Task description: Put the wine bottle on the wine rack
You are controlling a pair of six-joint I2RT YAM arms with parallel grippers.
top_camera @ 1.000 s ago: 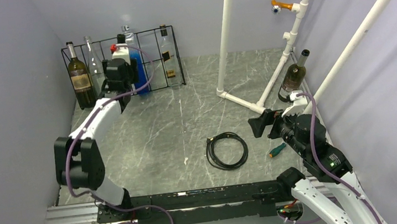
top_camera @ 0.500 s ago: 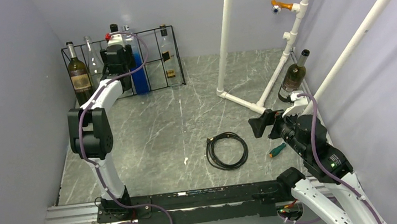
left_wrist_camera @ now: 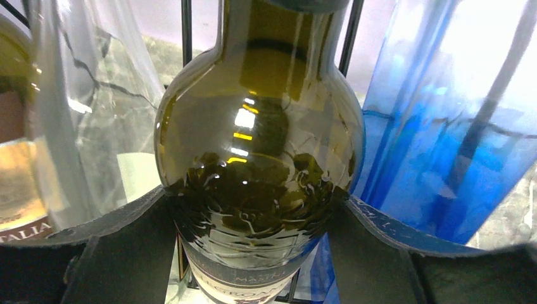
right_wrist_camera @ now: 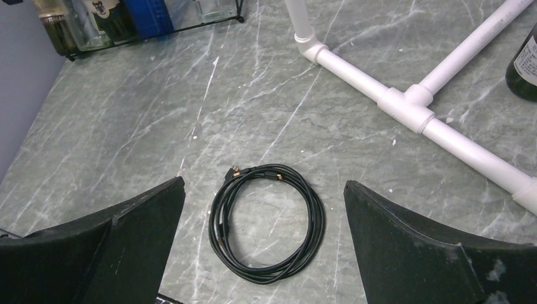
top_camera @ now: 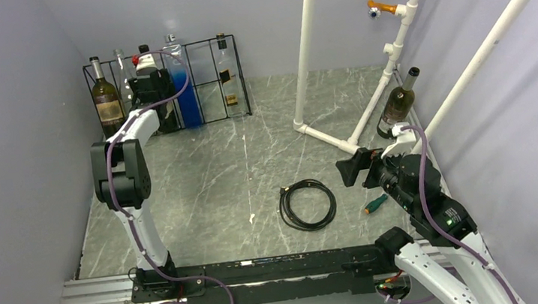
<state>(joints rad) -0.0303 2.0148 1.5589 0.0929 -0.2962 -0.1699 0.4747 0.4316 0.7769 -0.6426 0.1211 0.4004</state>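
Observation:
The wine bottle (left_wrist_camera: 259, 158) is dark green with a label low on its body. My left gripper (left_wrist_camera: 254, 202) is shut on its body and holds it upright. In the top view the bottle's capped neck (top_camera: 144, 50) rises above my left gripper (top_camera: 148, 89) at the black wire wine rack (top_camera: 208, 68), between a clear bottle (top_camera: 121, 65) and a blue bottle (top_camera: 186, 93). Rack wires (left_wrist_camera: 185, 25) stand just behind the bottle. I cannot tell whether its base touches the rack. My right gripper (right_wrist_camera: 263, 183) is open and empty above a cable coil (right_wrist_camera: 266, 221).
The rack also holds a dark bottle (top_camera: 106, 101) at its left end and a clear bottle (top_camera: 225, 73) at its right. A white pipe frame (top_camera: 309, 57) stands at the right with another dark bottle (top_camera: 397, 104) beside it. The cable coil (top_camera: 307, 204) and a screwdriver (top_camera: 375, 203) lie on the table.
My left arm has lowered the wine bottle and shifted it to the left, at the rack beside the blue bottle. The right arm has not moved.

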